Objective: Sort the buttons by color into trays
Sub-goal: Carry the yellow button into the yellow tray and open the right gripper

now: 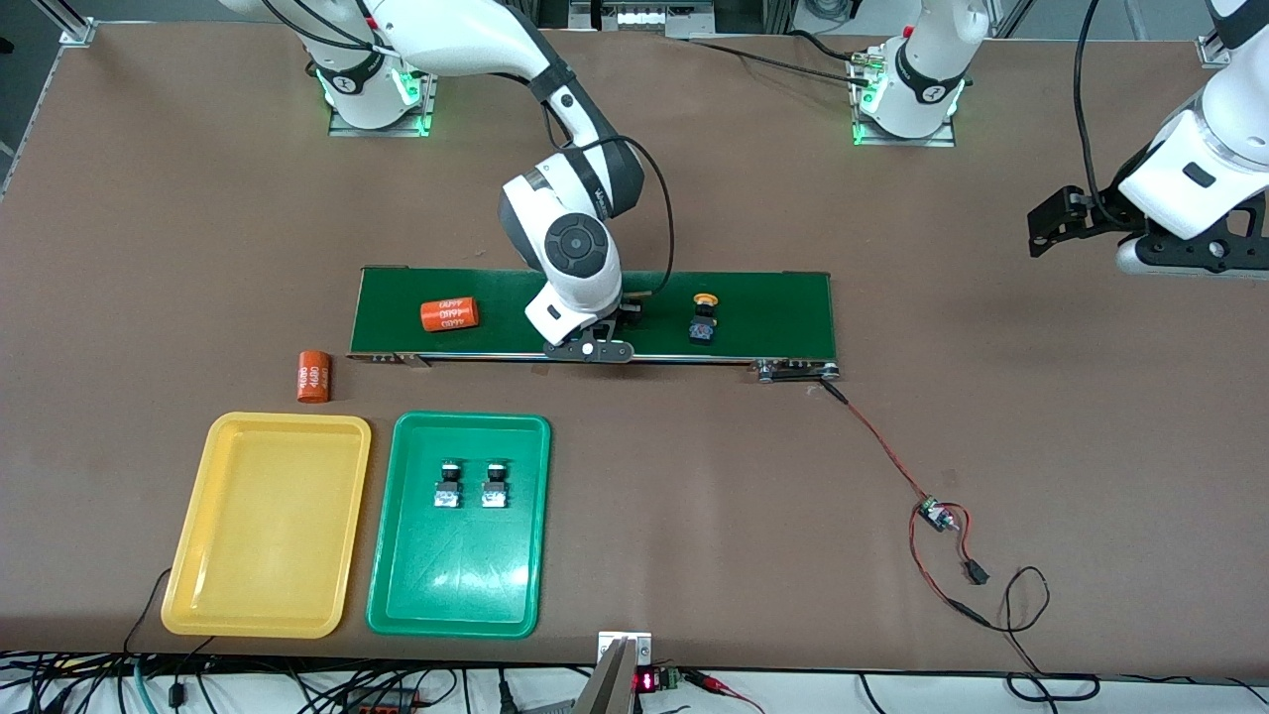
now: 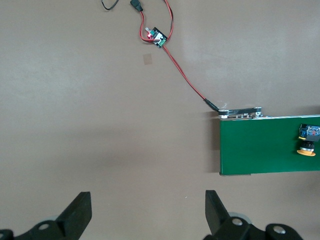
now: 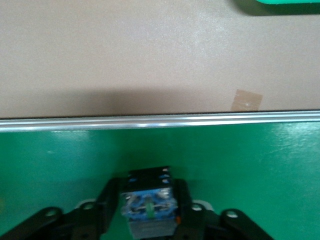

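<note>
1. The right gripper (image 1: 607, 332), at the frame's middle, is down on the long dark-green conveyor belt (image 1: 773, 297); its fingers (image 3: 111, 200) are closing on a black-bodied push-button switch (image 3: 149, 210).
2. The left gripper (image 2: 147, 212) hangs over bare brown table (image 1: 991, 397) at the frame's right edge, jaws spread, holding nothing.
3. A yellow-capped black switch (image 1: 705, 319) lies on the belt, right of centre.
4. Two black switches (image 1: 449, 483) (image 1: 495, 483) lie in the shallow green plastic tray (image 1: 456, 595), lower left.
5. The shallow yellow plastic tray (image 1: 263, 555) sits beside it.

A brown worktop (image 1: 694, 496) fills the scene, evenly lit; tangled cables (image 1: 297, 684) trail along its near edge, aluminium framing (image 1: 74, 30) at one corner.
</note>
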`<move>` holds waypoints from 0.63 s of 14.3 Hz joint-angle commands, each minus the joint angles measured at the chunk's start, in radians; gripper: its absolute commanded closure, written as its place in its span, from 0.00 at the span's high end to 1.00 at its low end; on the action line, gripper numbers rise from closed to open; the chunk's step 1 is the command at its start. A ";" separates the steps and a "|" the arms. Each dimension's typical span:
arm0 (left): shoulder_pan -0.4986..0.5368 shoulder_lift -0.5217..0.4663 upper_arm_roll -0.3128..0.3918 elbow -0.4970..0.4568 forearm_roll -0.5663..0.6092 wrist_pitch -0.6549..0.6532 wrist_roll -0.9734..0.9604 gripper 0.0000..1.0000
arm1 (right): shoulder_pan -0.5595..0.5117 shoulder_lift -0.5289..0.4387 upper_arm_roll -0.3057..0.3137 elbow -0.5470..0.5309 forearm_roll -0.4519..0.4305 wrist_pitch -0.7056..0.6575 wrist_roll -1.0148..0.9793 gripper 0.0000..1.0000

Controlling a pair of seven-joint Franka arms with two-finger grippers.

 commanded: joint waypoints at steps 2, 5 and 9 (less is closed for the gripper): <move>-0.004 0.013 0.003 0.029 -0.015 -0.025 0.015 1.00 | -0.002 -0.004 -0.008 0.023 0.014 -0.005 0.010 0.02; -0.004 0.013 0.003 0.031 -0.015 -0.026 0.014 1.00 | -0.025 -0.024 -0.051 0.035 0.014 -0.003 0.004 0.00; 0.001 0.014 0.006 0.037 -0.015 -0.026 0.012 1.00 | -0.106 -0.024 -0.149 0.101 0.008 -0.008 -0.014 0.00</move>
